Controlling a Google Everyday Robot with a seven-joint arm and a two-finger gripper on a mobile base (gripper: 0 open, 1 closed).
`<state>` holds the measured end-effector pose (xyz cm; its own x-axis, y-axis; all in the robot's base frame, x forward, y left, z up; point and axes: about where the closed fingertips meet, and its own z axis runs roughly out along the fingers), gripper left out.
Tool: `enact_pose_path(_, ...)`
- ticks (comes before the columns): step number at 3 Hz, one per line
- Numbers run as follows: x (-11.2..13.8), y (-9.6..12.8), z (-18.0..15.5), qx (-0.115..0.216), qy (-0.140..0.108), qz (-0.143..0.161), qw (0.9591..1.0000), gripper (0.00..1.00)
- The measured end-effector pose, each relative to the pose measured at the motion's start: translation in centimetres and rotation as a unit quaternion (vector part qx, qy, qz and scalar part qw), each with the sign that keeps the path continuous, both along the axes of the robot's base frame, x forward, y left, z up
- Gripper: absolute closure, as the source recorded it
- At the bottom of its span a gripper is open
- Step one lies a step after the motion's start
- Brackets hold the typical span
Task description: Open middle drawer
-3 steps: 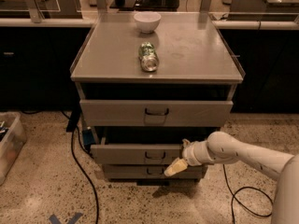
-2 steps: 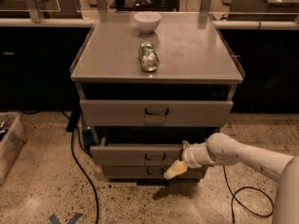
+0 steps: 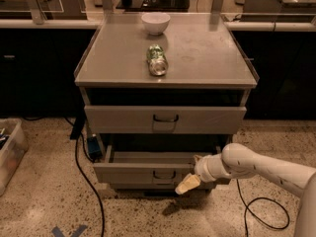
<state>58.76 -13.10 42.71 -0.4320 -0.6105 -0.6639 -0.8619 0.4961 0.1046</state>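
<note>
Claw (image 3: 188,183) sits low at the right end of the middle drawer (image 3: 133,173), just right of its small dark loop handle (image 3: 162,175) and at the front's lower edge. A pale cream tip slants down and to the left from a round white wrist. The claw is spread wide open; whether it grips anything, I cannot tell from this angle. The white arm (image 3: 261,166) comes in from the right edge of the view and crosses in front of the cabinet's lower right corner.

The middle drawer stands partly open: its grey front is forward of the top drawer (image 3: 207,120) above it, and a strip of its shallow tray shows behind the front. The top drawer is closed, with its own dark handle at centre. Beneath the middle drawer only a thin band of the lowest drawer (image 3: 133,186) shows.

On the grey tabletop (image 3: 207,58) a white bowl (image 3: 155,22) stands upright near the back edge. A dented green can (image 3: 157,59) lies on its side nearer the front, well apart from the bowl.

The speckled floor (image 3: 44,201) carries a dark cable (image 3: 88,181) that runs down left of the cabinet, and another cable (image 3: 264,211) loops under the arm at the right. A clear plastic bin (image 3: 10,149) stands at the left edge.
</note>
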Motion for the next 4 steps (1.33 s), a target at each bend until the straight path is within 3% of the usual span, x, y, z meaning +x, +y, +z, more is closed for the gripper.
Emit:
enact_pose_path(2, -2.3, 0.0, -0.7, 0.013, 0.024, 0.003, 0.9996, 0.00)
enact_pose_path(3, -7.7, -0.6, 0.8, 0.001, 0.053, 0.013, 0.9985, 0.00)
enact_pose_path(4, -7.7, -0.6, 0.8, 0.001, 0.053, 0.013, 0.9985, 0.00)
